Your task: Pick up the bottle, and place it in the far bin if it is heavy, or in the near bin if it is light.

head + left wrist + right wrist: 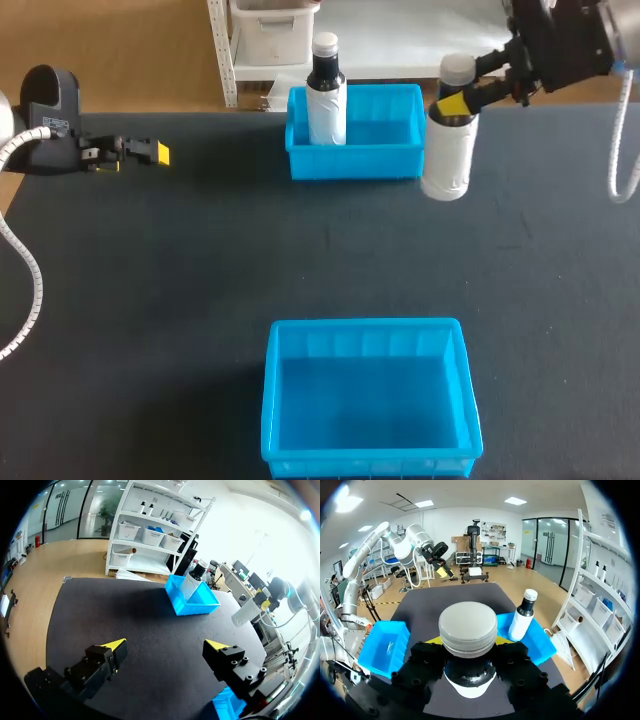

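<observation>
A bottle [447, 155] with a white label, dark neck and pale grey cap [468, 628] hangs above the table just right of the far blue bin [355, 160]. My right gripper [456, 103] is shut on its neck, yellow tips on either side under the cap. The near blue bin [365, 326] sits empty at the table's front. My left gripper [150, 152] stays at the far left over the dark mat, fingers wide open [167, 645] with nothing between them. From there the held bottle [247, 614] shows off beyond the far bin [192, 600].
A second bottle [325, 95], with a dark neck and white cap, stands upright in the far bin's left end; it also shows as the standing bottle [522, 615] ahead of my right gripper. The dark mat [200, 280] stretches between the bins.
</observation>
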`<state>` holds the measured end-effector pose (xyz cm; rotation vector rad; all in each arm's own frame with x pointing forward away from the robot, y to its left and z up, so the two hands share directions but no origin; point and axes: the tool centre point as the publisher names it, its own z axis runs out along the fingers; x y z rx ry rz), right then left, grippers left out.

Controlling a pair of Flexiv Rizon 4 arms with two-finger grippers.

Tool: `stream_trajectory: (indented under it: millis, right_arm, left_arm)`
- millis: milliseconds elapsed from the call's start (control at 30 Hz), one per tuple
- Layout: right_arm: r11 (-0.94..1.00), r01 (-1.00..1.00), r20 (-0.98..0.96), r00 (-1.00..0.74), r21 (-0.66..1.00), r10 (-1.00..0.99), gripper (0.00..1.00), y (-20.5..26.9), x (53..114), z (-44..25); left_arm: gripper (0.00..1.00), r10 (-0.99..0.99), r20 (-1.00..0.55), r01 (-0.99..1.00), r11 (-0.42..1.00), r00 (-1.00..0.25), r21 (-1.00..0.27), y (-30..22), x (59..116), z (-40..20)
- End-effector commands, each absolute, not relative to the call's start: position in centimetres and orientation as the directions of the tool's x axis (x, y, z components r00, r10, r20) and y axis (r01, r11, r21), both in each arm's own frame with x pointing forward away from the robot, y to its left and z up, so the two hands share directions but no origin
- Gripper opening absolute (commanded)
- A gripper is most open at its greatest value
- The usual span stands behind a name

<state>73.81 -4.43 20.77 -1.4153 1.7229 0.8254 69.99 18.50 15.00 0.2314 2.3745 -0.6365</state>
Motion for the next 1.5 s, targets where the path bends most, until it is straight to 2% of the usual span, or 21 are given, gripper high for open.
stream_trajectory:
  millis: [33, 367, 900, 1500]
  right_arm:
    - [0.202, -0.979, -0.854, -0.117, 0.014, -0.507, 0.00, -5.4, 73.4, 21.3]
    - [0.239, -0.971, -0.849, -0.134, 0.010, -0.511, 0.00, -7.5, 75.5, 21.5]
    - [0.259, -0.965, -0.849, -0.113, -0.029, -0.516, 0.00, -8.2, 82.8, 22.8]
    - [0.175, -0.983, -0.861, -0.047, -0.049, -0.506, 0.00, -3.7, 89.3, 23.3]
  left_arm:
    - [1.00, 0.000, -0.642, 0.321, 0.866, -0.767, -0.383, 18.5, 70.0, 15.0]
    - [1.00, 0.000, -0.642, 0.321, 0.866, -0.767, -0.383, 18.5, 70.0, 15.0]
    - [1.00, 0.000, -0.642, 0.321, 0.866, -0.767, -0.383, 18.5, 70.0, 15.0]
    - [1.00, 0.000, -0.642, 0.321, 0.866, -0.767, -0.383, 18.5, 70.0, 15.0]
